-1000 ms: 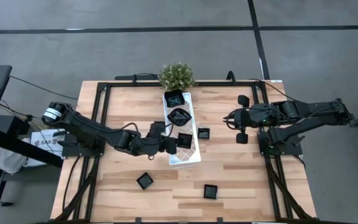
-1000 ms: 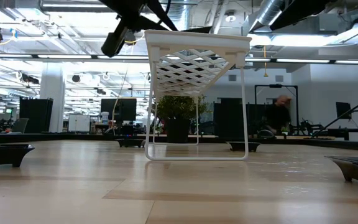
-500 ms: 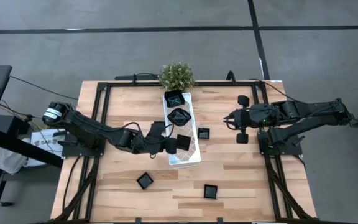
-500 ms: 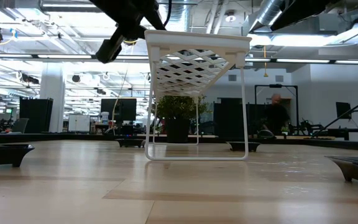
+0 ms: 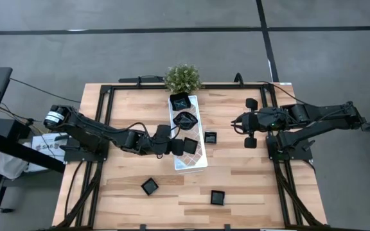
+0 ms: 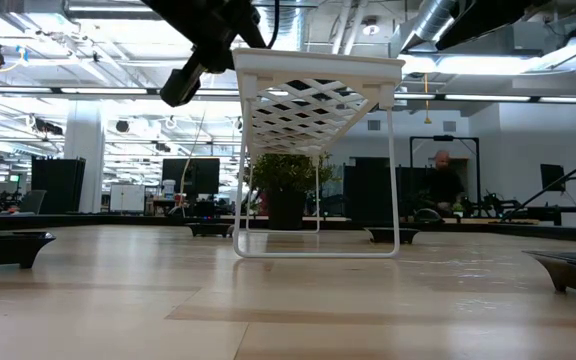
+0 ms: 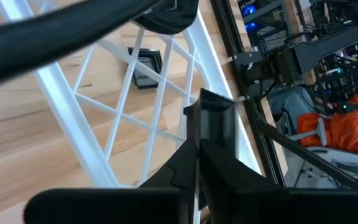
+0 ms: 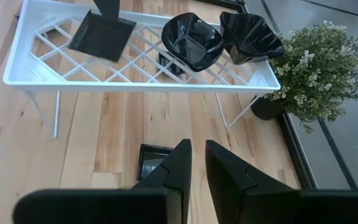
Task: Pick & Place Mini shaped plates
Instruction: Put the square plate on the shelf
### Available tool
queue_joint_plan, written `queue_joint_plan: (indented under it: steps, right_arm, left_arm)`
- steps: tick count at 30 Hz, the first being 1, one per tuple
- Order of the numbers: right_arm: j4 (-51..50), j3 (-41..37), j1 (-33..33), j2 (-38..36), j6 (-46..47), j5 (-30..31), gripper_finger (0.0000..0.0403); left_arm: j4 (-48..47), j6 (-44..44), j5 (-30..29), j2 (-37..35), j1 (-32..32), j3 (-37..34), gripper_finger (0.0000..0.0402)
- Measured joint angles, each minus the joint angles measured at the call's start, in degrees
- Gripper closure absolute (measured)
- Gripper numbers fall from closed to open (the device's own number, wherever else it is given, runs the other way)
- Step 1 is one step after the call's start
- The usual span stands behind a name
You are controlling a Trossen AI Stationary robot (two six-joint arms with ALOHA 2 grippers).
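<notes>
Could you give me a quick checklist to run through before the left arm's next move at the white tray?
1. Left gripper over the white tray, at the flat square plate: ok.
2. Plate resting flat on the tray lattice: not ok yet in the right wrist view.
3. Left fingers released from the plate: cannot tell.
4. Two wavy-edged plates seated at the tray's plant end, apart from the square one: ok.
5. Right gripper waiting clear of the tray, fingers nearly together, holding nothing: ok.
6. Loose plates on the table: three left to pick: not ok yet.
</notes>
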Motion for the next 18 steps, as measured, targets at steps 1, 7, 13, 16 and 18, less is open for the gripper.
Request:
queue_joint_plan:
  steps: [1, 7, 13, 16, 18]
  right_arm:
    - [0.00, 0.00, 0.00, 0.00, 0.00, 0.00, 0.0361]
    - [0.00, 0.00, 0.00, 0.00, 0.03, 0.00, 0.0361]
    - [0.00, 0.00, 0.00, -0.01, 0.09, 0.00, 0.0361]
    - [0.00, 0.00, 0.00, 0.00, 0.68, 0.00, 0.0361]
    - [0.00, 0.00, 0.00, 0.00, 1.89, 0.00, 0.0361]
  left_arm:
    - [0.00, 0.04, -0.02, 0.00, 0.00, -0.01, 0.0375]
    - [0.00, 0.39, -0.15, -0.02, 0.04, 0.00, 0.0344]
    - [0.00, 0.42, -0.31, -0.02, -0.06, -0.01, 0.0306]
    - [0.00, 0.50, -0.20, -0.03, -0.14, -0.01, 0.0292]
    - [0.00, 1.80, 0.65, -0.04, -0.17, -0.01, 0.0283]
